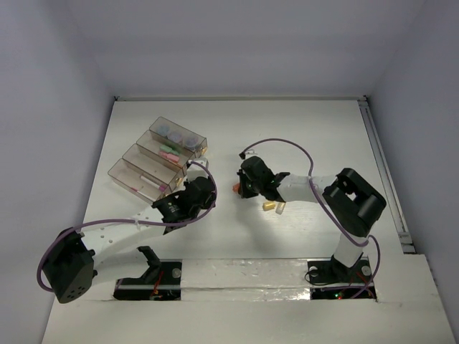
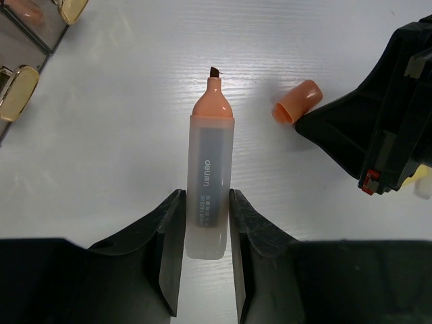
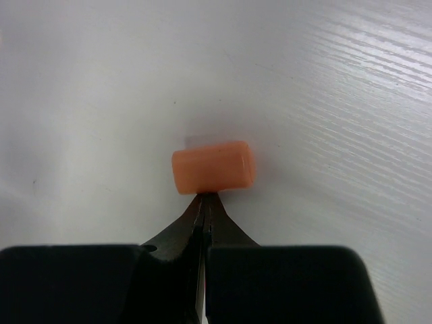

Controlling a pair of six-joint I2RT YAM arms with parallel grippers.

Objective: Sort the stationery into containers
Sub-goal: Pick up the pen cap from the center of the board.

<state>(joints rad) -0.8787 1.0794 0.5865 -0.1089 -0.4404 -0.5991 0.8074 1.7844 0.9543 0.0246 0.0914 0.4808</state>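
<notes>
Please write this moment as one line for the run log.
left fingers: gripping uncapped orange highlighter | right fingers: shut, tips at orange cap | cap: off, lying on table

A short orange cap lies on its side on the white surface, its round ends facing left and right. The right gripper sits just on the near side of the cap, fingers pressed together with nothing between them, their pointed tips meeting at the cap's lower edge.
</notes>
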